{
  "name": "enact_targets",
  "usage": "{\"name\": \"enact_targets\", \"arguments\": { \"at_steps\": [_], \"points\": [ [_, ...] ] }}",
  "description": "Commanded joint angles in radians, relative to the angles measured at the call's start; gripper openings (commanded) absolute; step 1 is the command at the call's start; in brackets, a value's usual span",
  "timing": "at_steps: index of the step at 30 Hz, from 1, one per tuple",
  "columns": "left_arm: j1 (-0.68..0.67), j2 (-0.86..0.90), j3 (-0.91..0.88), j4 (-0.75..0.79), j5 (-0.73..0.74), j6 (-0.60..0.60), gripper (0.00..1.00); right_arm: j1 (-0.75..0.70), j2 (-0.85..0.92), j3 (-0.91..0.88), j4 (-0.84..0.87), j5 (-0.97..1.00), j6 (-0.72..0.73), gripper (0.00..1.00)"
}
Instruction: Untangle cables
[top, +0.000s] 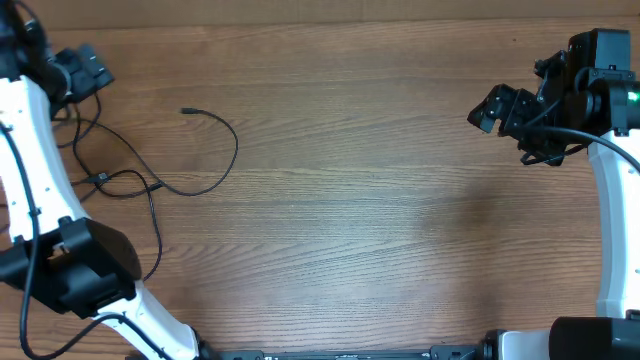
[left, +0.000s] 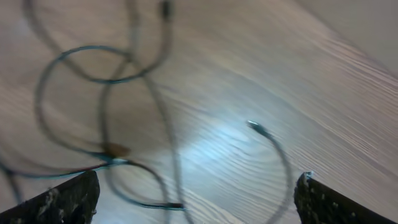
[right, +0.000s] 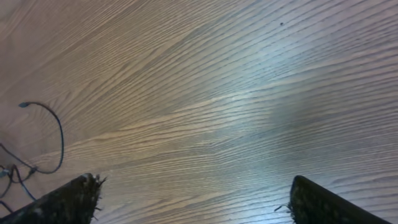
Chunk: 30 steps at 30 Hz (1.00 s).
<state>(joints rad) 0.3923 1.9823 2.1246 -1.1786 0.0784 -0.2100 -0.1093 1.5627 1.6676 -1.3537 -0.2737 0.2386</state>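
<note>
Fingertips (left: 68, 199) of left gripper (left: 196, 200) nearest, at both bottom corners of left wrist view: spread wide, nothing btwn, nothing held. Same w/ right gripper (right: 193, 199): spread wide over bare wood, empty.

Biggest thing, table (top: 380, 200): plain wood, nothing on it across middle and right. Then left arm (top: 40, 160) along left edge, wrist up at top-left corner. Opposite, right arm (top: 610, 190) along right edge, head at top right, well apart from any cord.

Next, cables (top: 150, 185): all on left side of table, just beside left arm and partly hidden by it. Thin black loose strands, no tight knot visible. One strand swung out in wide arc toward table middle, ending in free plug (top: 187, 111). Closer to arm, strands crossing each other at a couple of spots, w/ small connector (top: 100, 178) among them. Another strand runs down toward front edge. Left wrist view blurred, but shows loops overlapping and a brownish joint (left: 115, 149) where strands meet.

Progress, as a judgement: partly done. No bundle, one end lying free. Left to do: pull apart crossings by left arm, lay each cord out on its own. Can't tell how many cords, nor what sits behind arm. Prob. needs a fresh grasp by left gripper, maybe right reaching over for free end.
</note>
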Motion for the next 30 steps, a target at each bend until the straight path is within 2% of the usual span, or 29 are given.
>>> {"name": "enact_targets", "arguments": {
  "at_steps": [1, 6, 10, 17, 18, 19, 30],
  "points": [
    [-0.084, -0.135, -0.001, -0.002, 0.079, 0.088, 1.0, 0.003, -0.003, -0.003, 0.004, -0.013, -0.005, 0.93],
    [-0.221, -0.237, -0.001, 0.0, 0.079, 0.113, 1.0, 0.003, -0.016, 0.033, -0.035, -0.05, -0.008, 0.9],
    [-0.324, -0.306, -0.001, -0.004, 0.071, 0.173, 1.0, 0.003, -0.04, 0.147, -0.128, -0.056, -0.055, 0.86],
    [-0.399, -0.337, -0.001, -0.006, 0.07, 0.174, 1.0, 0.003, -0.111, 0.369, -0.257, 0.054, -0.065, 0.85],
    [-0.4, -0.335, -0.002, -0.006, 0.071, 0.174, 1.0, 0.003, -0.128, 0.406, -0.279, 0.066, -0.065, 0.87],
    [-0.399, -0.33, -0.002, -0.006, 0.072, 0.173, 1.0, 0.003, -0.142, 0.43, -0.291, 0.068, -0.065, 1.0],
    [-0.399, -0.308, -0.002, -0.002, 0.076, 0.147, 1.0, 0.003, -0.301, 0.473, -0.295, 0.068, -0.064, 1.0]
  ]
}}
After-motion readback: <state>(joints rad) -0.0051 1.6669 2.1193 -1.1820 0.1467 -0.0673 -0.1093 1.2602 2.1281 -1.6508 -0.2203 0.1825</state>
